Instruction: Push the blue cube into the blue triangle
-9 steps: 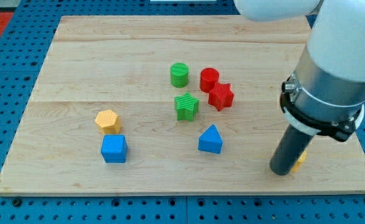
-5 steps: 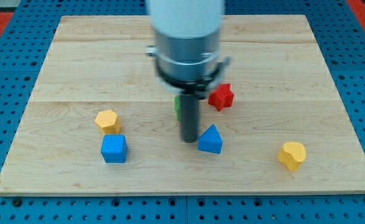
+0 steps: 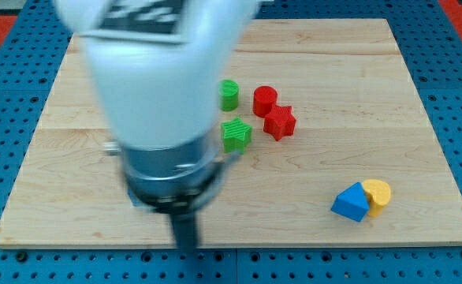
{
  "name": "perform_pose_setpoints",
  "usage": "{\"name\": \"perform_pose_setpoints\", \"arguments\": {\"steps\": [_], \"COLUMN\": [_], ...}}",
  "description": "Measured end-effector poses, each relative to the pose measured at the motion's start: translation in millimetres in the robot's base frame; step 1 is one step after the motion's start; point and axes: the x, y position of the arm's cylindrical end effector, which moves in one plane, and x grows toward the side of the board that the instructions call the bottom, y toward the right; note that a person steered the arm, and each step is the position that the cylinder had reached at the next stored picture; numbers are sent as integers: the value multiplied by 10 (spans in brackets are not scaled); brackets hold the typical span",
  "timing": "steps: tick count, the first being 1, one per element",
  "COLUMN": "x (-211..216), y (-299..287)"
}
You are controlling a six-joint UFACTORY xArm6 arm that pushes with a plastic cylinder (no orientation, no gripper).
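The blue triangle (image 3: pixel 351 203) lies near the view's bottom right and touches a yellow block (image 3: pixel 378 194) on its right. The blue cube barely shows; my arm's wide body (image 3: pixel 160 102) covers the left middle of the board where it was earlier. My tip (image 3: pixel 185 245) is at the board's bottom edge, left of centre and far left of the blue triangle.
A green cylinder (image 3: pixel 229 95), a red cylinder (image 3: pixel 265 100), a red star (image 3: pixel 280 122) and a green star (image 3: pixel 236 134) cluster near the board's middle. The wooden board (image 3: pixel 420 118) sits on a blue pegboard. The yellow hexagon is hidden behind the arm.
The arm has swung from the middle to the view's bottom left. The blue triangle now lies far to the right, against the yellow block. The blue cube is now partly covered and the yellow hexagon fully covered.
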Motion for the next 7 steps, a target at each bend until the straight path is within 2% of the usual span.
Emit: {"name": "perform_pose_setpoints", "arguments": {"steps": [1,2,5,6,7], "x": [-313,-712,-715,-715,-713], "y": [-732,-860,1523,2140,1041]}}
